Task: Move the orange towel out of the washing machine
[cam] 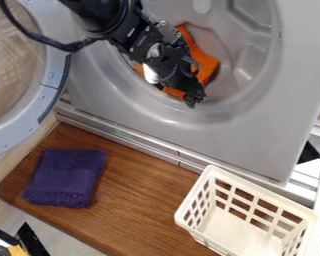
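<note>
Arm (126, 31) across open drum mouth (246, 95)

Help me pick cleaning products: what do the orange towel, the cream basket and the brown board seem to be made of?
Orange towel: matte fabric, judging by its soft, bunched shape; which fiber is unclear.
Cream basket: probably molded plastic, smooth, given its even color and regular grid of openings.
Brown board: wood or wood-look laminate with a slight sheen; streaky grain shows.

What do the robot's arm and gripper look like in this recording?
The arm is black, with rounded, glossy upper parts, angular lower sections and small pale marks. A thick black cable loops beside it. The gripper is also black and angular; a bright patch just above it may be bare metal or glare.
</note>
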You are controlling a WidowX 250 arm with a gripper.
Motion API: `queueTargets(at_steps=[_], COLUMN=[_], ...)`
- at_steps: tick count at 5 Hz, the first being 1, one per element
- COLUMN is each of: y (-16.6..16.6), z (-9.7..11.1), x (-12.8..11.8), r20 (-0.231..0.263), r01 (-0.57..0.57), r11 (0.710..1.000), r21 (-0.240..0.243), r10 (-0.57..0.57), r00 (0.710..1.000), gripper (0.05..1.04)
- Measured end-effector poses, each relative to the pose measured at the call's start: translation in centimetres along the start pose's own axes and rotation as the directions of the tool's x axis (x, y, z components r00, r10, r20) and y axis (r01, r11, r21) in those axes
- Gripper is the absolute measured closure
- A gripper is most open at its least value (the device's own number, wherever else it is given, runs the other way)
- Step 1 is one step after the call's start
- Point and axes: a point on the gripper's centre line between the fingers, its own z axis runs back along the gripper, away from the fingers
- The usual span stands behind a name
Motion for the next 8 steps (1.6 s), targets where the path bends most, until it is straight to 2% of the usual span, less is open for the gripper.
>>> queueTargets(at_steps=[1, 3, 4, 5, 8], y=[0.5, 0.4, 0.5, 0.6, 0.6], z=[-1.0, -2.4, -2.5, -2.5, -2.1], x=[-0.2, 0.0, 0.0, -0.1, -0.3], r20=[-0.015, -0.004, -0.004, -0.011, -0.031], r01=[0.006, 0.018, 0.009, 0.009, 0.02], r11=[1.0, 1.0, 1.0, 1.0, 1.0], r21=[0.0, -0.007, -0.003, 0.004, 0.012], r10=[-0.006, -0.018, -0.009, -0.009, -0.019], r00=[1.0, 1.0, 1.0, 1.0, 0.999], gripper=[0.119, 0.706, 0.923, 1.018, 1.029])
